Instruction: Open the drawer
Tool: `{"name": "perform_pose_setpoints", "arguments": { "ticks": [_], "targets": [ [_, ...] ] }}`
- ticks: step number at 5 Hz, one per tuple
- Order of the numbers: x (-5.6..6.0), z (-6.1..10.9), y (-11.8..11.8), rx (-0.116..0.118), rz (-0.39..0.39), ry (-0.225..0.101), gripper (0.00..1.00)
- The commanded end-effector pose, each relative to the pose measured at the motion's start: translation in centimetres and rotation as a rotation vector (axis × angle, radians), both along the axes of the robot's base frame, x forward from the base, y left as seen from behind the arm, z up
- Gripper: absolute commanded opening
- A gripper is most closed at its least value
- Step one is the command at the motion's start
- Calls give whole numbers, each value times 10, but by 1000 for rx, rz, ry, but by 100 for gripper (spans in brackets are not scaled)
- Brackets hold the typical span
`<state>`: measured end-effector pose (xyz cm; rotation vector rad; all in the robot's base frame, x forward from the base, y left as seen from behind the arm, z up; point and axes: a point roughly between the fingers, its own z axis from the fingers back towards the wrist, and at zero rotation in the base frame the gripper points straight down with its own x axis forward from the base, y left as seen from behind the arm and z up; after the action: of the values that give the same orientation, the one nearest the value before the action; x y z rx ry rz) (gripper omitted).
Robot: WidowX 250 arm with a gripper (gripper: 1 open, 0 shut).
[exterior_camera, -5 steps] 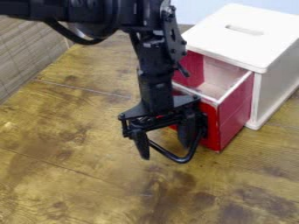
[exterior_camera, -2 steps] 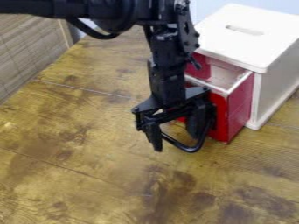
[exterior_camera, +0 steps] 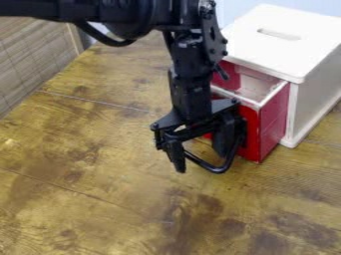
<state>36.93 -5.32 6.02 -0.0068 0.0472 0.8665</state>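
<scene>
The red drawer [exterior_camera: 264, 125] stands pulled partway out of the white cabinet [exterior_camera: 286, 45], its pale pink inside [exterior_camera: 250, 93] showing. A black wire loop handle [exterior_camera: 213, 164] hangs from its front, low near the floor. My black gripper [exterior_camera: 202, 147] points down right in front of the drawer face, fingers spread open. The handle's loop lies between and just below the fingers [exterior_camera: 177, 157]. Whether a finger touches the wire is unclear. The arm hides the drawer's black front plate.
The white cabinet has a slot [exterior_camera: 278, 34] in its top and stands at the upper right. A worn wooden surface [exterior_camera: 94, 189] spreads to the left and front. A ribbed grey panel [exterior_camera: 27, 60] runs along the upper left.
From a second ago the arm and gripper shifted right, toward the cabinet, and the drawer front moved in with them. Over the last half second nothing has moved.
</scene>
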Motion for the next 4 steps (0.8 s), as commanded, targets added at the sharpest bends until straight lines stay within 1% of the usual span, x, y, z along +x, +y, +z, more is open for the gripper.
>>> {"name": "perform_pose_setpoints", "arguments": {
  "ticks": [1, 2, 4],
  "targets": [
    [10, -13, 9, 27, 199, -36, 100],
    [9, -15, 4, 48, 199, -32, 100],
    [-4, -18, 6, 92, 270, -19, 100]
  ]
}}
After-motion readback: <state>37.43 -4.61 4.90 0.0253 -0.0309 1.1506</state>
